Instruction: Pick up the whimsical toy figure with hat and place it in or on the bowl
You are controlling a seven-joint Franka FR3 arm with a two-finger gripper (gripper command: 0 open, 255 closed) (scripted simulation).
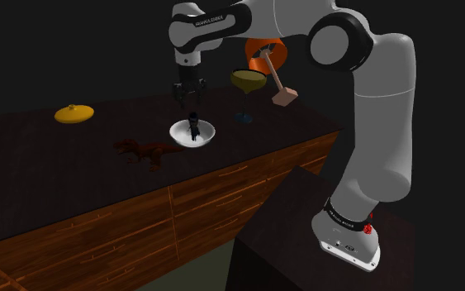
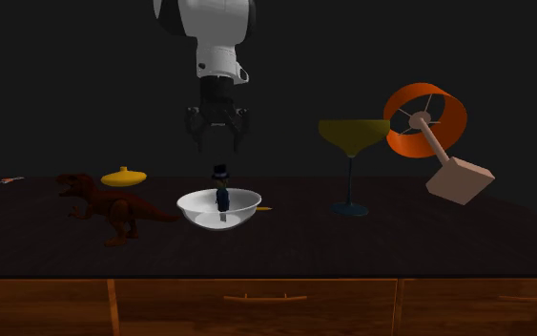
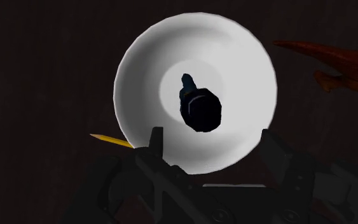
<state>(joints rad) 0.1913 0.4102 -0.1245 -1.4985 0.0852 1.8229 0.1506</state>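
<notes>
Gripper (image 3: 211,135), jaws apart & empty, hangs above hatted toy figure (image 3: 199,108) standing in white bowl (image 3: 145,70).

The bowl (image 3: 247,57) hides part of the yellow pencil (image 3: 110,139).

Shoulder view: short line of pale lettering along black band on upper link (image 1: 212,23) of arm (image 1: 379,107). Looks like maker's name, letters too small to read for sure. Second tiny line of pale lettering on dark band (image 1: 344,217) at arm's foot, over stand (image 1: 296,240). Unreadable. Nothing else legible in any view.
</notes>
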